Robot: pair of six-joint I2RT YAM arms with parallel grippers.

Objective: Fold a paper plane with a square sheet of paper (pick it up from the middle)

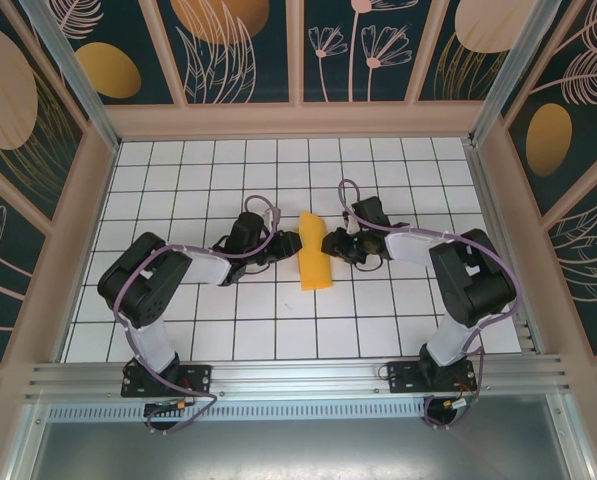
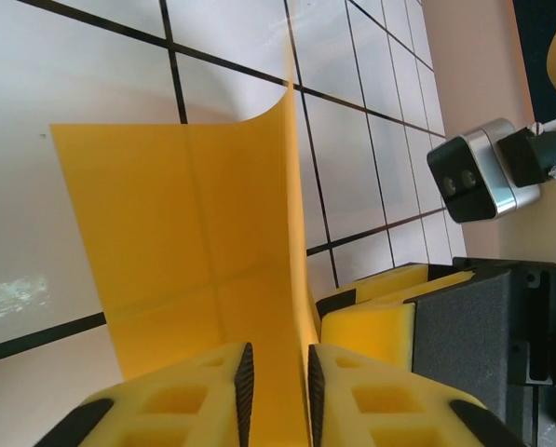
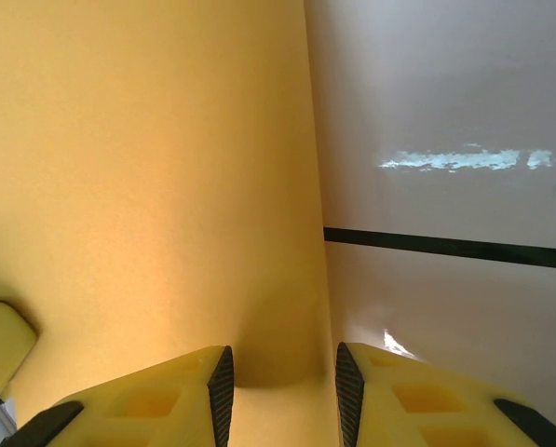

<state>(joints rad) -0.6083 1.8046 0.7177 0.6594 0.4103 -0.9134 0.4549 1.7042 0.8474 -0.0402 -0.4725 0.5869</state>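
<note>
1. White tiles ruled with black lines cover the surface [image 1: 198, 190]. Near its middle lies the paper [image 1: 315, 255], a plain orange-yellow piece folded into a long, narrow shape with a slanted far end.
2. From the left wrist, one part of the paper [image 2: 156, 242] lies flat on the tiles and shows two faint tile lines crossing beneath it. Another part rises upright from a fold, its top corner curling over.
3. Pale wooden framing walls in the surface on three sides and holds dark teal panels [image 1: 243, 50] painted with leaves, flowers and orange ovals. A metal rail [image 1: 298, 372] runs along the near edge, where both arm bases are bolted.
4. From above, the left fingers [image 1: 286, 243] meet the paper on its left side and the right fingers [image 1: 340, 245] on its right, facing each other across it about halfway along.
5. At the left wrist, the left fingers [image 2: 246, 391] stand nearly together with a narrow gap. The upright flap passes through that gap; whether the pads press it cannot be told.
6. At the right wrist, the right fingers [image 3: 220, 391] stand partly open with a wider gap. The paper [image 3: 147, 186] runs into that gap, spreading off to the left, with bare tile to the right, and no pad visibly presses it.
</note>
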